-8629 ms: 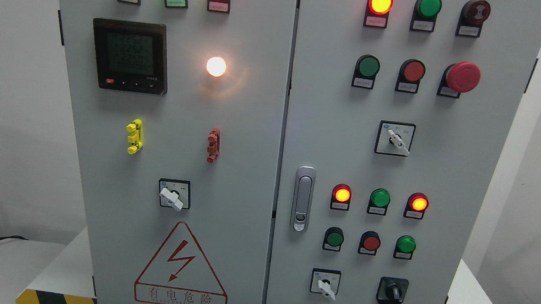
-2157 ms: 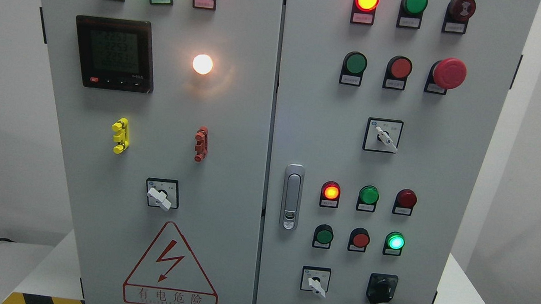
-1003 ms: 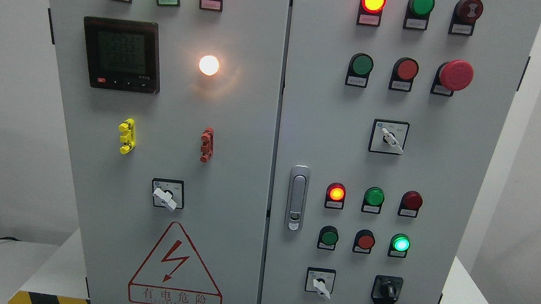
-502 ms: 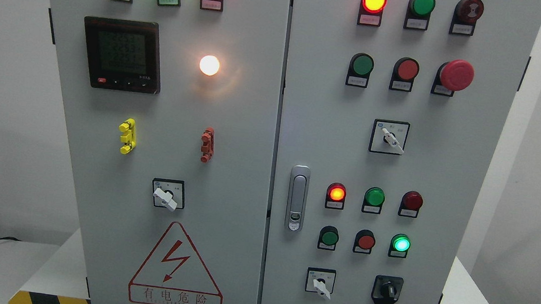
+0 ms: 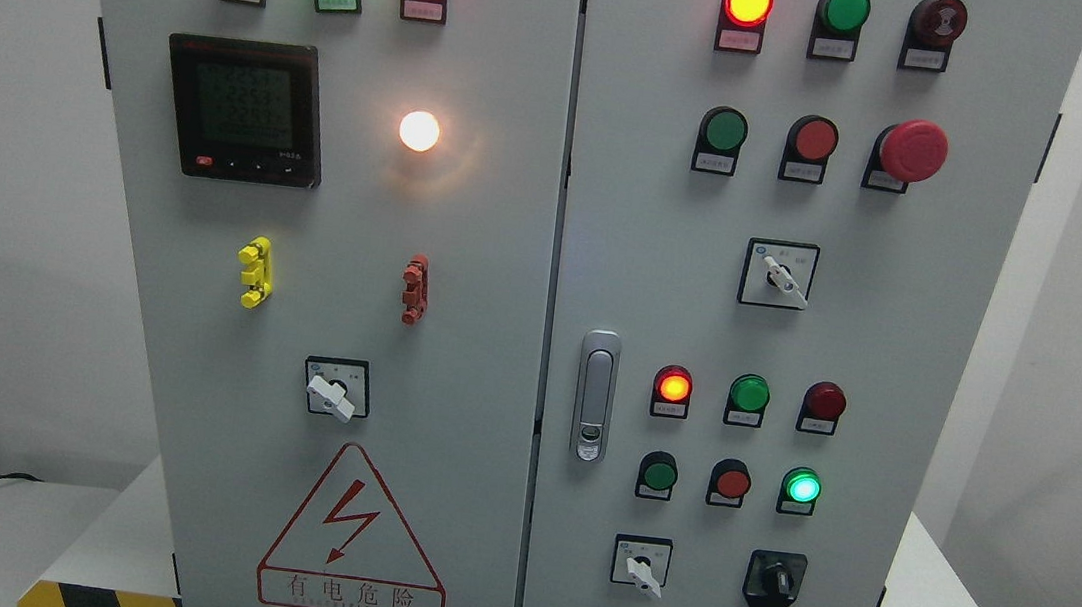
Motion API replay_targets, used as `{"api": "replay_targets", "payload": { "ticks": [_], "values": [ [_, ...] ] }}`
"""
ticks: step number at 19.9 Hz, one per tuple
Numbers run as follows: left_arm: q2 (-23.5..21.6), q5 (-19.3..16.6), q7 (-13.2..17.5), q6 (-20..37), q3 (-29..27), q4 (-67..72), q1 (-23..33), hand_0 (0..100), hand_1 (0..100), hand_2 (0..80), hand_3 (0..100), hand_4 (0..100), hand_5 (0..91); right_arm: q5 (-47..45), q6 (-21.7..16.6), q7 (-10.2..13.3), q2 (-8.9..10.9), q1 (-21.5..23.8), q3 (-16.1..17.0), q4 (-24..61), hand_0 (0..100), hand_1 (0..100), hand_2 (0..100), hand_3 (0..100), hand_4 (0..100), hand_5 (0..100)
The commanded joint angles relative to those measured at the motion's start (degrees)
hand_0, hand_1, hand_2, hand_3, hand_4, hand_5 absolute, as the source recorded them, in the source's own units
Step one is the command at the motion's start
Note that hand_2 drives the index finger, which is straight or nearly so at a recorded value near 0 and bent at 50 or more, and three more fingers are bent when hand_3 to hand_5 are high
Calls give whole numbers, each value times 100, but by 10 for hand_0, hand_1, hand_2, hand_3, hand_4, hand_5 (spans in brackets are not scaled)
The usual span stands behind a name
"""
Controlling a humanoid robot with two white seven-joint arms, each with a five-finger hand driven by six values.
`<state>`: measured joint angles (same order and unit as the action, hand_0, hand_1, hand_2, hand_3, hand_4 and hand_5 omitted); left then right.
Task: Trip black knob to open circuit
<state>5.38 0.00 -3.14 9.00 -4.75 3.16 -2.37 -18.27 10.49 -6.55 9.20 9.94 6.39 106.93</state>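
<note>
The black knob (image 5: 774,581) sits at the lower right of the grey cabinet's right door (image 5: 860,327), with its handle turned roughly upright. Above it, the right red lamp (image 5: 824,402) is dark and the green lamp (image 5: 801,488) is lit. The left red lamp (image 5: 673,386) glows. Neither of my hands is in view.
White selector switches sit at the lower middle (image 5: 641,567), upper right (image 5: 778,274) and on the left door (image 5: 336,391). A red mushroom button (image 5: 911,149) and a door latch (image 5: 595,396) are on the right door. A white table (image 5: 931,606) carries the cabinet.
My right hand has dropped away from below the black knob and left the picture. Since the earliest frame the right red lamp went dark and the lower green lamp lit up.
</note>
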Motion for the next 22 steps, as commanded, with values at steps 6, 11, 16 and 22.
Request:
{"api": "replay_targets", "payload": {
  "ticks": [6,11,16,22],
  "values": [
    [-2,-176,-3,-3,0,0,0,120,389,0,0,0,0,-326,5,-40,196,385,732,513,0,0,184,340,276,264],
    [-2,-176,-3,-3,0,0,0,120,389,0,0,0,0,-353,-21,48,196,482,714,557,0,0,166,319,256,250],
    [-2,-176,-3,-3,0,0,0,120,389,0,0,0,0,-353,-170,154,187,579,697,601,0,0,137,280,218,221],
    [-2,-176,-3,-3,0,0,0,120,389,0,0,0,0,-353,-170,162,161,579,653,654,0,0,125,249,207,209]
  ]
}}
